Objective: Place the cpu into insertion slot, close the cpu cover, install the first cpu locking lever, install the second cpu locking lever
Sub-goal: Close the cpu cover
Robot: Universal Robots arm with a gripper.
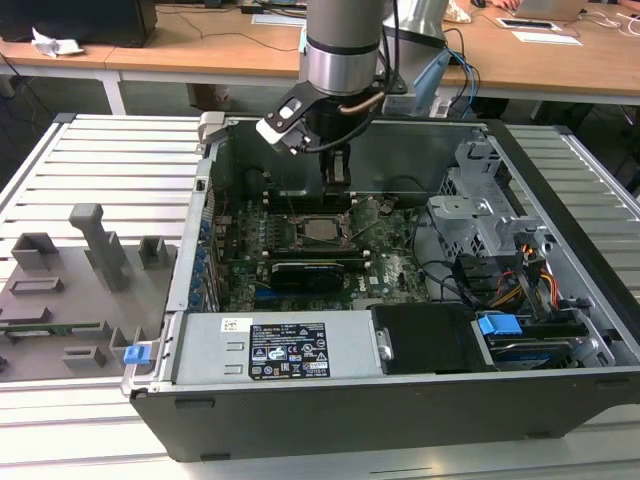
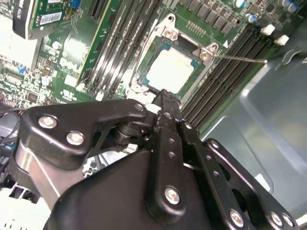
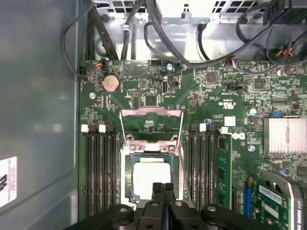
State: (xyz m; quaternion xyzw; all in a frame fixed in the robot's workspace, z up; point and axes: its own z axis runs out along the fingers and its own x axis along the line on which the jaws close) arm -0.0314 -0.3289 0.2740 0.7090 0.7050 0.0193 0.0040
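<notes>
The cpu sits in the slot mid-board; the cover looks raised, so closing it seems the step in hand; the gripper, jaws together and empty, hovers by the slot's edge; likely calls for a gentle, even push.

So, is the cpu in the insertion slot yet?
In. The cpu lies flat and square inside the grey rim of the insertion slot in both wrist views; the shut gripper holds nothing.

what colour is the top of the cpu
Pale silver-grey metal. The cpu shows best in the second wrist view.
</notes>
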